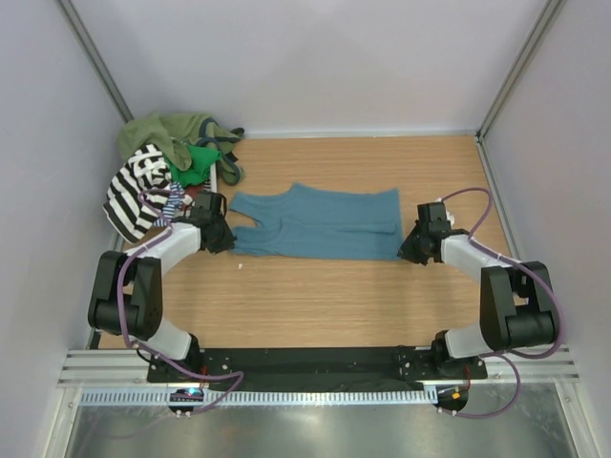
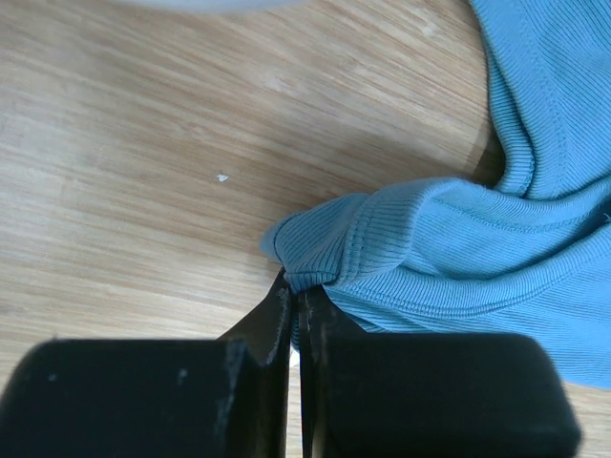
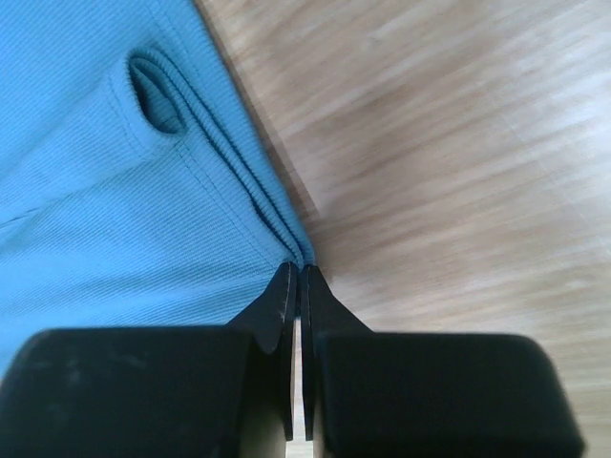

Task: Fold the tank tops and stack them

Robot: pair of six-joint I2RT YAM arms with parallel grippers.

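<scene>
A teal-blue tank top [image 1: 320, 224] lies spread across the middle of the wooden table, straps to the left, hem to the right. My left gripper [image 1: 225, 239] is shut on its near strap end; in the left wrist view the ribbed teal tank top [image 2: 420, 248] bunches at my left gripper [image 2: 294, 284]. My right gripper [image 1: 410, 250] is shut on the near hem corner; the right wrist view shows the teal tank top [image 3: 115, 191] folded edge pinched in my right gripper [image 3: 298, 267]. A black-and-white striped tank top [image 1: 136, 189] lies in the heap at far left.
The heap at the back left also holds an olive top [image 1: 153, 134], a green top [image 1: 200, 160] and a thin-striped top [image 1: 172, 202]. White walls close in left, right and back. A small white speck [image 2: 221, 177] lies on the table [image 1: 315, 296].
</scene>
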